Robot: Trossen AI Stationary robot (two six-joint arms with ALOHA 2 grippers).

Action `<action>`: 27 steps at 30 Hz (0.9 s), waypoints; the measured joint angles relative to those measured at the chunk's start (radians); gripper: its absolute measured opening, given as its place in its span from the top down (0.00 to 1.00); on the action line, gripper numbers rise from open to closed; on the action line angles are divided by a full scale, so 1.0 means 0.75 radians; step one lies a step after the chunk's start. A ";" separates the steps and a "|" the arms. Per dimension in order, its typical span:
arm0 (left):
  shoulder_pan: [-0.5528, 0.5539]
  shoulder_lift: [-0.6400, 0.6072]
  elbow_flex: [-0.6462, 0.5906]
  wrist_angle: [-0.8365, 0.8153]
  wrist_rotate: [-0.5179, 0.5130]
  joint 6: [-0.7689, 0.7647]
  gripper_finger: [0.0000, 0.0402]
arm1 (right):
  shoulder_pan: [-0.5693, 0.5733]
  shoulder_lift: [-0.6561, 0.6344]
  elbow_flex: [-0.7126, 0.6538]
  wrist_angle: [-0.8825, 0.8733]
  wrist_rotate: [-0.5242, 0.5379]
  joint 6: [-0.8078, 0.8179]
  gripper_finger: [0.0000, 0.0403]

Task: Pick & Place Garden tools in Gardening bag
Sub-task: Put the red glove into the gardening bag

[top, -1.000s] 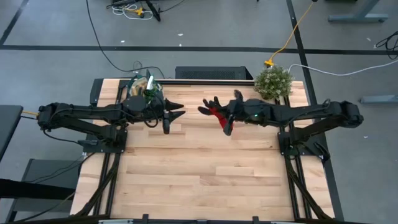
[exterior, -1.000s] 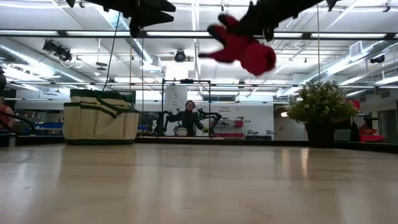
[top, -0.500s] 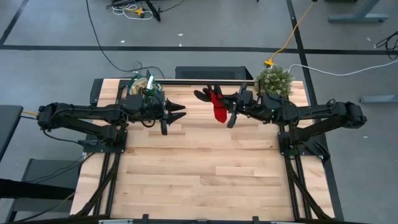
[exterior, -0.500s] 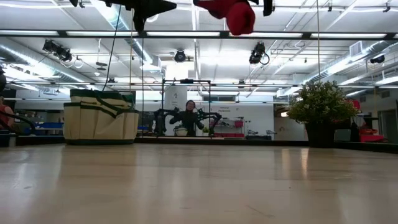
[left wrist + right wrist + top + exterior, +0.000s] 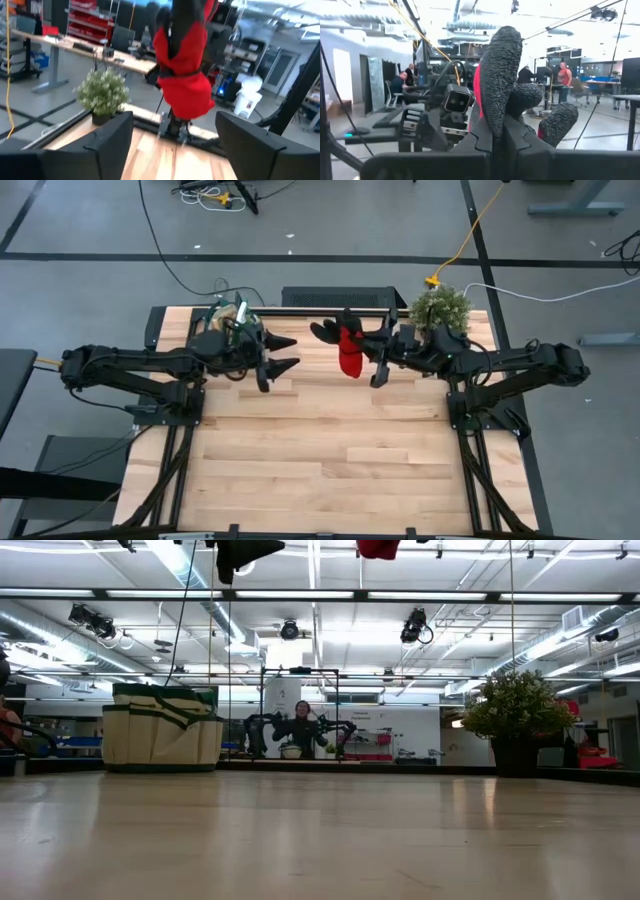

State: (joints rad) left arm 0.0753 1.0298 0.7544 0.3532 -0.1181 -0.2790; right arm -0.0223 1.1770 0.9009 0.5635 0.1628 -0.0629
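A black-and-red glove [image 5: 350, 356] hangs in the air over the table's far middle, with my right gripper [image 5: 364, 346] shut on it. In the left wrist view the glove [image 5: 186, 70] hangs straight ahead, its red part lowest. My left gripper [image 5: 285, 352] is open, level and empty, a short way to the glove's left and pointing at it. The gardening bag [image 5: 226, 322] stands on its base at the far left corner. In the low view the bag [image 5: 160, 728] stands on the table and only the glove's lowest red tip [image 5: 378, 548] shows. My right gripper pinches the glove between its two fingers, coming at it from the table's right and tipped a little upward. The glove's black knit fingers [image 5: 500, 70] stick up past my fingertips, and its red part [image 5: 190, 95] hangs below. The glove is clear of the table.
A bushy green plant [image 5: 440, 311] in a dark pot stands at the far right corner, close behind my right arm. Bare wooden tabletop [image 5: 330, 450] stretches toward the near edge. A person sits in the room [image 5: 303, 720] beyond the table.
My right gripper has risen and tipped its fingers upward, carrying the glove up and a little toward the far edge; in the low view the glove has climbed almost out of the picture. My left gripper has opened wider in place.
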 joint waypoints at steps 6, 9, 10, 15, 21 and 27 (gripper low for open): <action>0.000 0.007 0.000 0.155 -0.001 0.027 0.24 | 0.001 0.000 0.000 0.049 0.001 0.003 0.97; 0.000 0.036 0.000 0.225 0.000 0.037 0.24 | 0.001 0.000 0.000 0.052 0.001 0.003 0.97; 0.001 0.053 0.001 0.259 0.005 0.038 0.24 | 0.001 0.000 0.000 0.051 0.000 0.003 0.97; 0.000 0.149 -0.001 0.391 0.012 0.037 0.24 | 0.001 0.001 0.000 0.050 -0.046 0.003 0.97; 0.000 0.252 0.000 0.643 -0.008 0.061 0.25 | 0.001 0.001 0.000 0.048 -0.097 0.004 0.97; 0.000 0.333 0.089 0.660 0.011 0.080 0.25 | 0.001 0.001 0.000 0.046 -0.099 0.009 0.97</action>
State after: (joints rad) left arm 0.0753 1.2795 0.8212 0.8485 -0.1097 -0.2193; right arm -0.0219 1.1778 0.9009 0.5983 0.0883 -0.0559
